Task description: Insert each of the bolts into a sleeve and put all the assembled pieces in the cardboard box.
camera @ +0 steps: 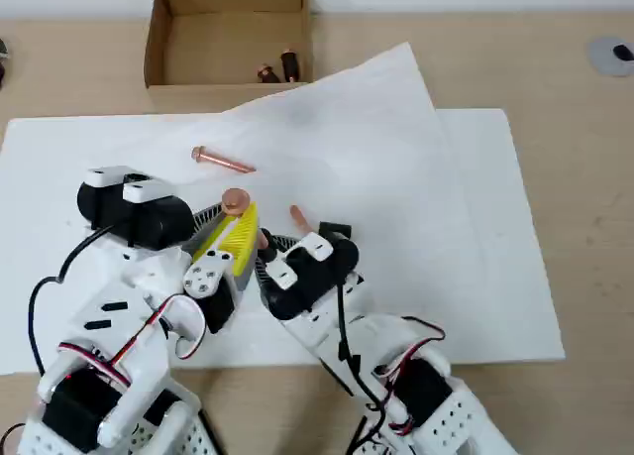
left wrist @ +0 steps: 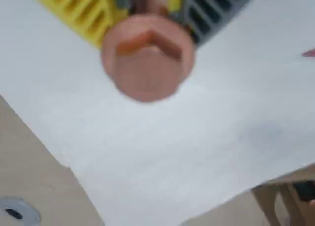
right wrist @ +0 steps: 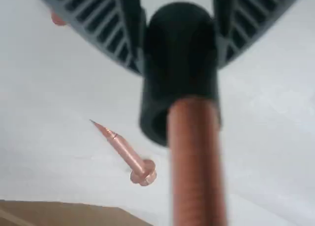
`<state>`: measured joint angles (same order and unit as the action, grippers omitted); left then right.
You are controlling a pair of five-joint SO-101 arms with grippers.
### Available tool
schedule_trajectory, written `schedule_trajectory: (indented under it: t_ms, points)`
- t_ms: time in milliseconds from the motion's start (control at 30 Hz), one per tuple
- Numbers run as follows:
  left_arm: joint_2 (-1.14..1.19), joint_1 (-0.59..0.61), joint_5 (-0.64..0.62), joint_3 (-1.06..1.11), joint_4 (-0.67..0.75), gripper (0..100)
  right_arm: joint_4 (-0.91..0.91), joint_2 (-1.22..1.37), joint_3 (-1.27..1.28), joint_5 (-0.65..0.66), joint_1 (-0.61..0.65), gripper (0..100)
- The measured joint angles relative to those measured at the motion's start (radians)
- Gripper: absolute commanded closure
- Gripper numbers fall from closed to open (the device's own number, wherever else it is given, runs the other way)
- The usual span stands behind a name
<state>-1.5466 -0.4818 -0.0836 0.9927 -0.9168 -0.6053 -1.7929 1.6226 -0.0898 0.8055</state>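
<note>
From above, the left jaws pinch a copper hex-flange bolt (camera: 235, 200) over the white paper sheet (camera: 466, 227) on the wooden desk (camera: 584, 177). A loose copper bolt (camera: 223, 161) lies nearby, and the brown cardboard box (camera: 163, 39) holds two assembled pieces (camera: 289, 64). The sheet is smooth, so a nudge could probably send the round loose bolt rolling.

In the left wrist view, ribbed yellow and grey jaws clamp the bolt (left wrist: 147, 58) behind its smooth flanged head. Slick metal may pivot in that grip.

In the right wrist view, the right jaws, dark and ribbed, grip a matte black cylindrical sleeve (right wrist: 179, 63) with a threaded copper shank (right wrist: 194, 167) at its mouth. Slight misalignment could jam the threads or push the sleeve loose.
</note>
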Motion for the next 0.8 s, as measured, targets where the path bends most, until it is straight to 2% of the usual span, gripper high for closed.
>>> schedule_trajectory:
  t_ms: [300,800]
  points:
    - [0.009,0.055,0.003,0.071,0.104,99,0.0,0.002,0.0,0.0,0.003,98.9]
    - [0.005,0.064,0.003,0.107,0.107,99,0.0,0.002,0.0,0.0,0.005,98.9]
